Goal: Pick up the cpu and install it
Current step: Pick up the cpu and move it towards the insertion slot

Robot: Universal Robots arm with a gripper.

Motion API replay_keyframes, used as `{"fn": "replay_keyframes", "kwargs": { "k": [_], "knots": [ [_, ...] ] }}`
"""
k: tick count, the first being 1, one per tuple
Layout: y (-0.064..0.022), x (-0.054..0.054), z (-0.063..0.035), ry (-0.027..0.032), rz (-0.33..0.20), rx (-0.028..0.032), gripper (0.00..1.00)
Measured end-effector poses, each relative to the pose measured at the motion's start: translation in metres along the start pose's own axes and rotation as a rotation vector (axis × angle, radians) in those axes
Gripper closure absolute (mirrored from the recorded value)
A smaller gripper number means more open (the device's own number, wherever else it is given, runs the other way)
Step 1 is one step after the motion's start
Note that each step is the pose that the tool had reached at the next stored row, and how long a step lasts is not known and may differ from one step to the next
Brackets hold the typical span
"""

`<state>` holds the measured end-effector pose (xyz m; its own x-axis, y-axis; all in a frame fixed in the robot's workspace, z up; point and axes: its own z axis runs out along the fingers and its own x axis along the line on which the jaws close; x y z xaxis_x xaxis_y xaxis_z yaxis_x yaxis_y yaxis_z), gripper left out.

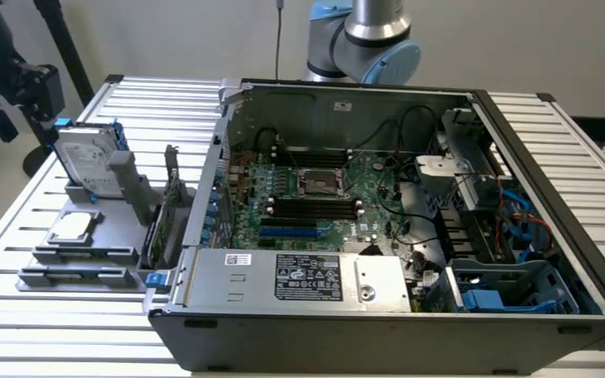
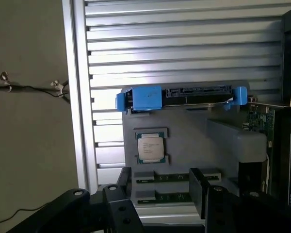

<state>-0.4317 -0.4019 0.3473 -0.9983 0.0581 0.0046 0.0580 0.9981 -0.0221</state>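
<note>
Left of the case, exterior view, cpu [image 1: 72, 227]: small flat square with a dull silver top, lying flat in a grey moulded holder [image 1: 82, 264] on the ribbed metal table [image 1: 29, 315].
Hard drive [image 1: 87, 161]: silver slab with blue rails, standing on edge in the same holder, just beyond the cpu.
Computer case [image 1: 387, 335]: black box with its side open and a green motherboard [image 1: 281, 216] inside; the square socket [image 1: 321, 183] has a metal-rimmed frame.
Robot arm [image 1: 371, 35]: rounded grey and pale blue joints, behind the case.
Wrist view, gripper [image 2: 160, 173]: black angular fingers [image 2: 198, 187] spread apart, nothing between them, clear of the cpu.
Memory sticks [image 2: 172, 178]: two thin green strips slotted in the holder, nearest the fingers.
</note>
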Motion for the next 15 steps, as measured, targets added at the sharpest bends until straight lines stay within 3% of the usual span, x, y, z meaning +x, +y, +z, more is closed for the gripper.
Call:
{"fn": "replay_keyframes", "kwargs": {
  "k": [15],
  "knots": [
    [-0.0071,0.0,0.0274,-0.0005,-0.059,-0.0011,0.4]
  ]
}}
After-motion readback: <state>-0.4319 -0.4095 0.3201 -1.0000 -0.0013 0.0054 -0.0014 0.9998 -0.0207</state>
